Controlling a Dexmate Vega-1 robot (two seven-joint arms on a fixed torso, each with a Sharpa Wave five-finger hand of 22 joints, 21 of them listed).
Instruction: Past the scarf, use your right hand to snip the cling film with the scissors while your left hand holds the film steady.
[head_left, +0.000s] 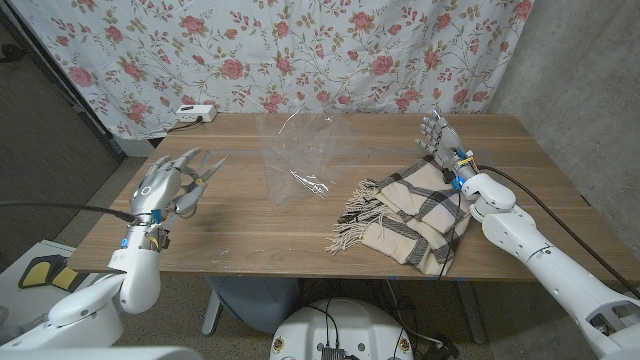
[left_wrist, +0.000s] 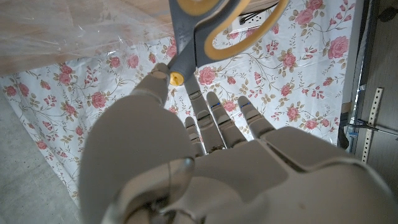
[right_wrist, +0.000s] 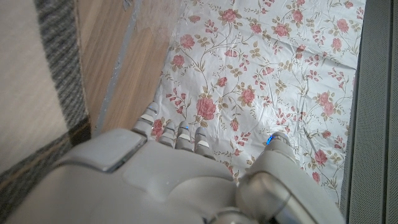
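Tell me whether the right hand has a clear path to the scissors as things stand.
Probably not: the scissors are held in the left hand, far across the table, while the right hand stands beyond the scarf, with the cling film between.

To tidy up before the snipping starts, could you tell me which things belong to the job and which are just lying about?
For the job: scissors, cling film, scarf as the landmark, left robot hand, right robot hand.
Lying about: white power strip, floral backdrop cloth.
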